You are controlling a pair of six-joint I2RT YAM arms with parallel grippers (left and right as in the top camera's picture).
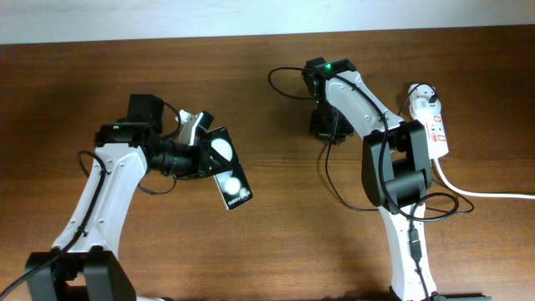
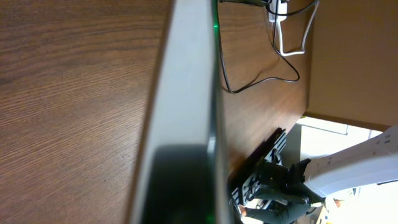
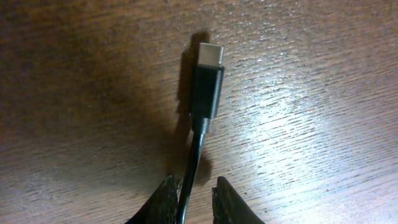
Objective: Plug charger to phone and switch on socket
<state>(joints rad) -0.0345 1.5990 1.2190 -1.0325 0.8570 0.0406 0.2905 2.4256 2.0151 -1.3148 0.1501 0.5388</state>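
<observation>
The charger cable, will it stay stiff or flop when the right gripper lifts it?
Probably floppy overall: the charger lies in loose curves on the table in the overhead view. The short stretch from the right gripper to the connector tip runs nearly straight, so that end likely holds its aim. Thin, so probably light.

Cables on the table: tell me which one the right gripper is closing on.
The thin black charger cable, between the right gripper's closing fingers with its connector tip sticking out. The thick white cord runs from the socket, untouched.
</observation>
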